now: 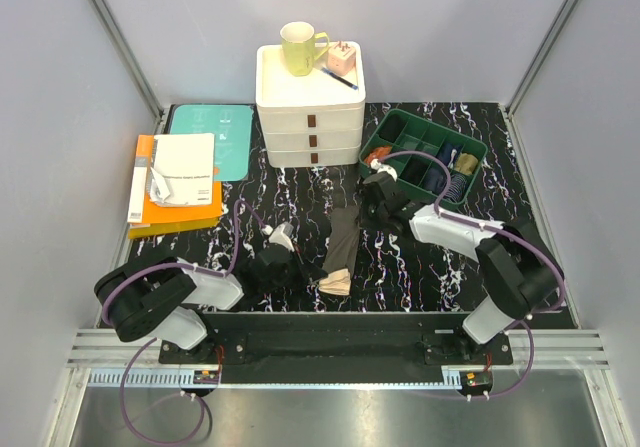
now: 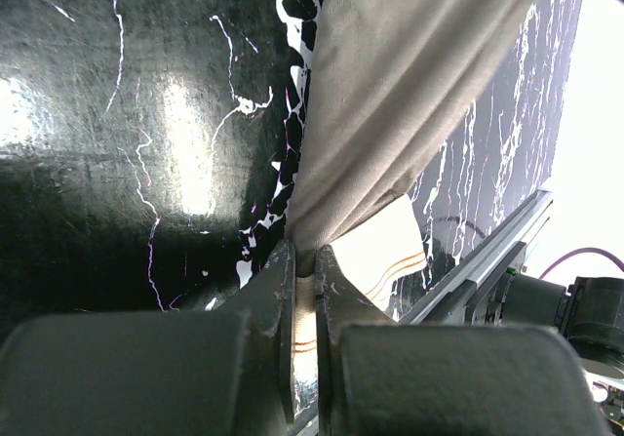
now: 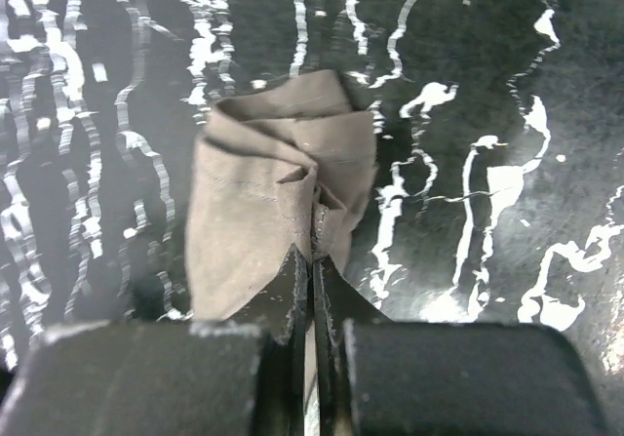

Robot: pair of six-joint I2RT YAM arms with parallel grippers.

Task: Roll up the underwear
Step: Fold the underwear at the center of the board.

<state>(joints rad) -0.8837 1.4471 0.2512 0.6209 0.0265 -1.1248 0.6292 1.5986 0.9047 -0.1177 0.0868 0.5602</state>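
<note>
1. The olive underwear (image 1: 343, 239) is lying as a narrow, bunched strip on the table (image 1: 430, 272) between the two arms. Its beige waistband (image 1: 337, 283) is at the near end.
2. The left gripper (image 2: 304, 290) is pinching the near end at the waistband, its fingers clamped tight on the cloth.
3. The right gripper (image 3: 314, 253) is gripping the far end, its fingers pressing together on puckered fabric.
4. The drawers (image 1: 310, 117) and a green tray (image 1: 424, 153) are sitting behind, well apart from the underwear.
</note>
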